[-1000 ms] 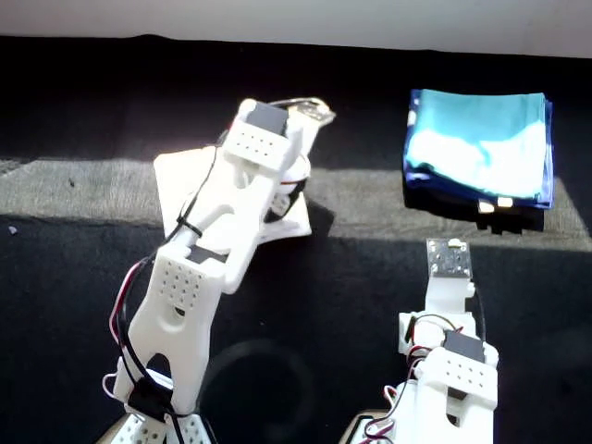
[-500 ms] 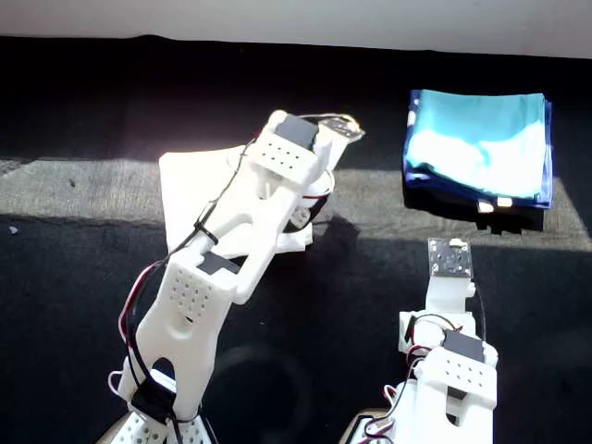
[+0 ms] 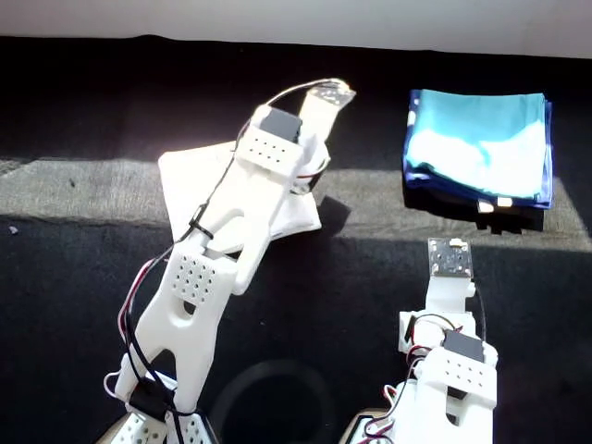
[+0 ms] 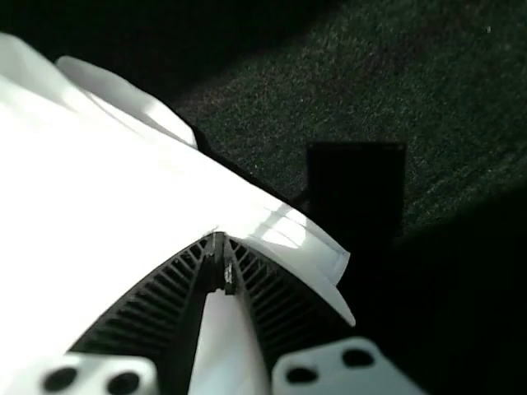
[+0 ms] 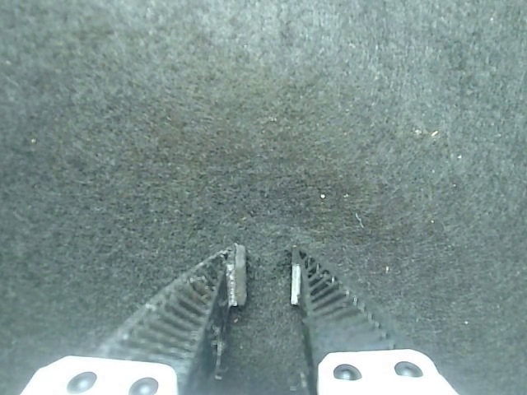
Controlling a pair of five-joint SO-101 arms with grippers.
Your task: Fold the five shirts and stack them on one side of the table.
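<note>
A white shirt (image 3: 190,180) lies partly folded on the dark mat at centre left, with the left arm (image 3: 250,199) stretched over it. My left gripper (image 4: 219,262) is shut on a fold of that white shirt (image 4: 99,214), whose edge curls beside the fingers. At the back right sits a stack of folded shirts (image 3: 476,148), light blue on top and dark ones beneath. The right arm (image 3: 450,287) stands at the front right. My right gripper (image 5: 263,280) hangs just above bare mat, open by a narrow gap and holding nothing.
A sunlit band crosses the dark mat (image 3: 83,194) from left to right. A white wall or edge (image 3: 296,18) runs along the back. Bare mat lies between the white shirt and the stack.
The left arm swung right, then drew back a little and turned its wrist. The white shirt shifted with it, and more of its left side shows. The right arm stayed still.
</note>
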